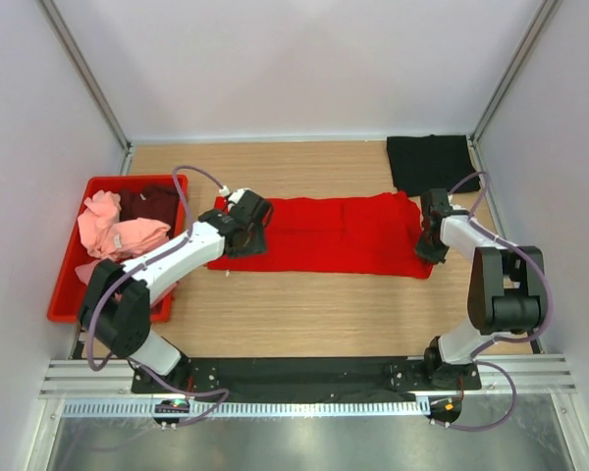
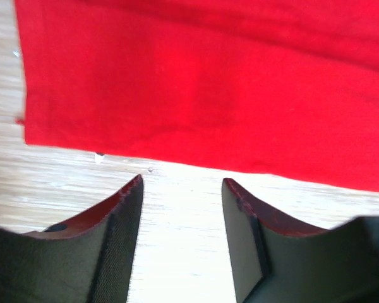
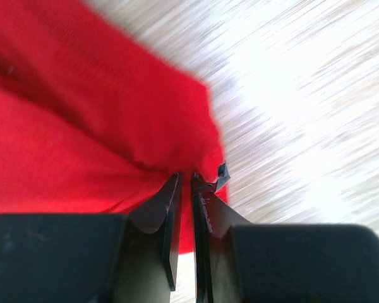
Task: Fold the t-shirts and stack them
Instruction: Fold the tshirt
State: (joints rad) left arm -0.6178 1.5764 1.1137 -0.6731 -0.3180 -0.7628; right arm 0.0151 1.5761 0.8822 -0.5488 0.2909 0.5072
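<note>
Red across the middle of the scene: bright red soft short-sleeved t-shirt [image 1: 324, 235], laid flat on the pale wooden tabletop [image 1: 304, 314] as a long band, long axis running left to right between the two arms. From the left wrist, a smooth red sheet [image 2: 208, 82] with a straight near hem and one corner at the left.

Left gripper [image 1: 247, 228] at the band's left end, jaws parted and holding nothing. Up close, that gripper [image 2: 182, 183] with black padded fingers [image 2: 123, 221] over bare wood just beside the near hem, apart from the cloth, with the cloth straight ahead.

Right gripper [image 1: 432, 240] at the band's right end. Up close, that gripper [image 3: 184, 177] with jaws almost together, pinching a bunched edge of the red cloth [image 3: 69, 126].

Elsewhere: folded black t-shirt [image 1: 430, 162] flat at the far right corner; rigid red plastic crate [image 1: 64, 294] at the left edge, holding crumpled light pink t-shirts [image 1: 113, 231] and a dark maroon t-shirt [image 1: 149, 201].

Probably mid-fold, with one end gripped and the other free. Calls next for a short advance of the left jaws onto the near-left corner, then a close, ready for straightening the left end as the right gripper lets go. Left arm nearer that corner by far; right arm already committed at the opposite end. Risk of dragging the band askew by lifting on the right alone
</note>
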